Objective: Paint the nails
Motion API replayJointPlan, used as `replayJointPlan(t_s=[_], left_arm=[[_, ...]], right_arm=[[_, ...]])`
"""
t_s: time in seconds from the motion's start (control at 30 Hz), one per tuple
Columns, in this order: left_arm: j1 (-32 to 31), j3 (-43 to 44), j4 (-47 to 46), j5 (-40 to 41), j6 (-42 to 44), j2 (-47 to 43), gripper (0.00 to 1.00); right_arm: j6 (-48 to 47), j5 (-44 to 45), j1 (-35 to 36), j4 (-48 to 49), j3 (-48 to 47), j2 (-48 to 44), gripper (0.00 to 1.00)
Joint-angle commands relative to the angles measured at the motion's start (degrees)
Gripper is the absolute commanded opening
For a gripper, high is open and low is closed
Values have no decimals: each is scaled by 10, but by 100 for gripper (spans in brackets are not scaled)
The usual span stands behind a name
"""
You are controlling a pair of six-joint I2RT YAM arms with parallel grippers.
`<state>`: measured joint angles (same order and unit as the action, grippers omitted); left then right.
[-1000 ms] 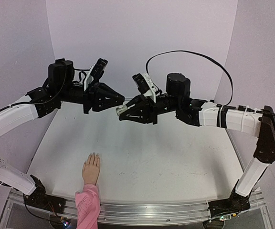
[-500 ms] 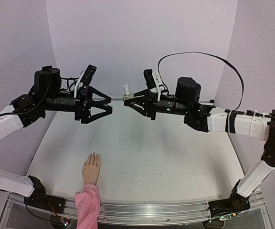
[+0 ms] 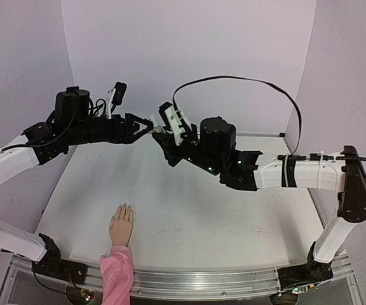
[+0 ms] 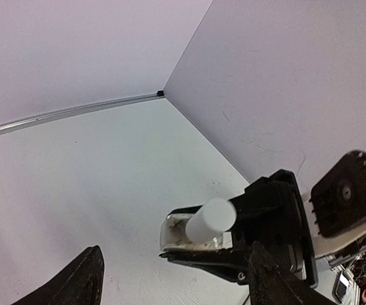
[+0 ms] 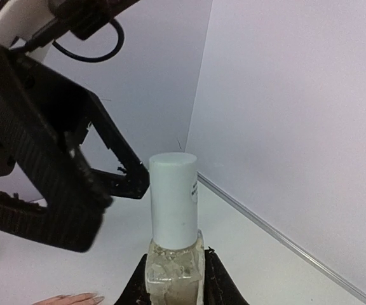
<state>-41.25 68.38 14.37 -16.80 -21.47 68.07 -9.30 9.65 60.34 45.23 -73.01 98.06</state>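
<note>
Mannequin hand [image 3: 121,226] lies flat at the bench [image 3: 234,222] near-left edge; nails [image 3: 124,208] look bare, too small to be sure. Left hand [image 3: 142,123] jaws wide, lined up on the cap, not gripping. Right hand [image 5: 173,283] clamped on the white bottle [image 5: 173,203], mid-air over the far edge. Cap on, so I'd say all the painting is left.

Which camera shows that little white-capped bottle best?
The right wrist view: the bottle stands large and central, gripped in the right end effector. The left wrist view shows it smaller and end-on. From above it is barely a pale speck.
</note>
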Motion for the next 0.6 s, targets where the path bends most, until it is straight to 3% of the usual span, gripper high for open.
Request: replayJointPlan(t_s=[0.0,0.13,0.57], left_arm=[[0,53,-33,31,-13,3,78],[0,60,-36,42,-3,15,76],[0,76,-36,37,7,47,36]], right_arm=[[-30,94,13,1,-68,28,0],[-38,98,26,-2,-83,43,0],[-48,90,38,-12,-99,49,0]])
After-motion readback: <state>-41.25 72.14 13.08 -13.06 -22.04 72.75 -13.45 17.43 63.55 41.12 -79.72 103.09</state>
